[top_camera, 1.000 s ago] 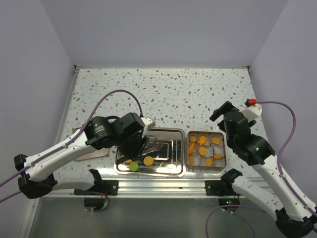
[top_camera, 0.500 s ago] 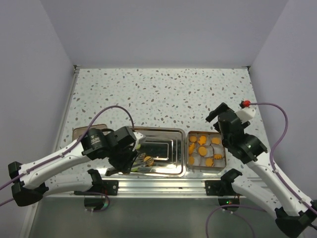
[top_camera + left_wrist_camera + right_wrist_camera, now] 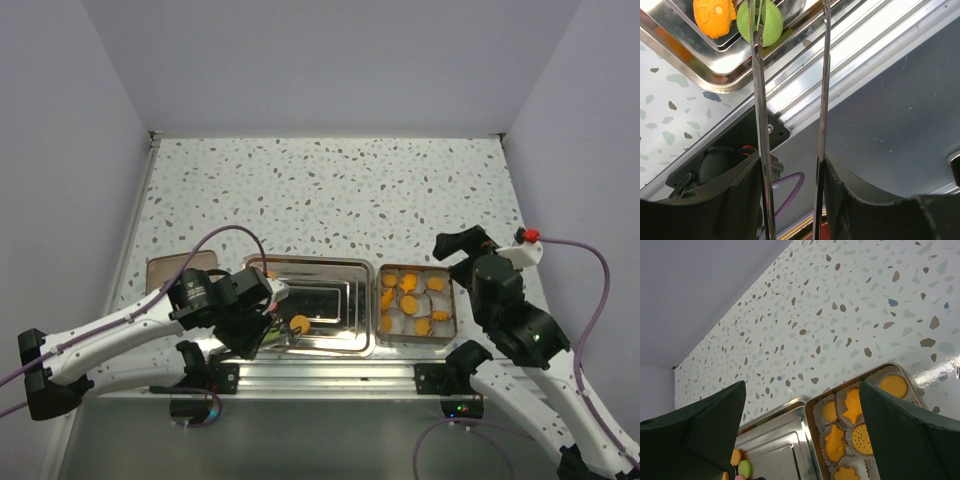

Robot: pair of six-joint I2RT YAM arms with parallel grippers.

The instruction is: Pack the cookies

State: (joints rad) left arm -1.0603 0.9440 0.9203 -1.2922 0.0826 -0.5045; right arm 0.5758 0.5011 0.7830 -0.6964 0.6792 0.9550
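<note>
Top view: left gripper (image 3: 272,328) is seen low over near-left part of steel tray (image 3: 330,300), orange cookie (image 3: 299,322) just beside it. Most cookies (image 3: 408,283) are packed in tin (image 3: 417,266) just right of tray. Right gripper (image 3: 462,245) is held over counter (image 3: 350,190), right of tin.

Left wrist: jaws are parted, nothing clamped. Green cookie (image 3: 772,17) is crossed by left blade, lumpy orange cookie (image 3: 715,15) alongside.

Right wrist: jaws are spread wide, nothing held.
</note>
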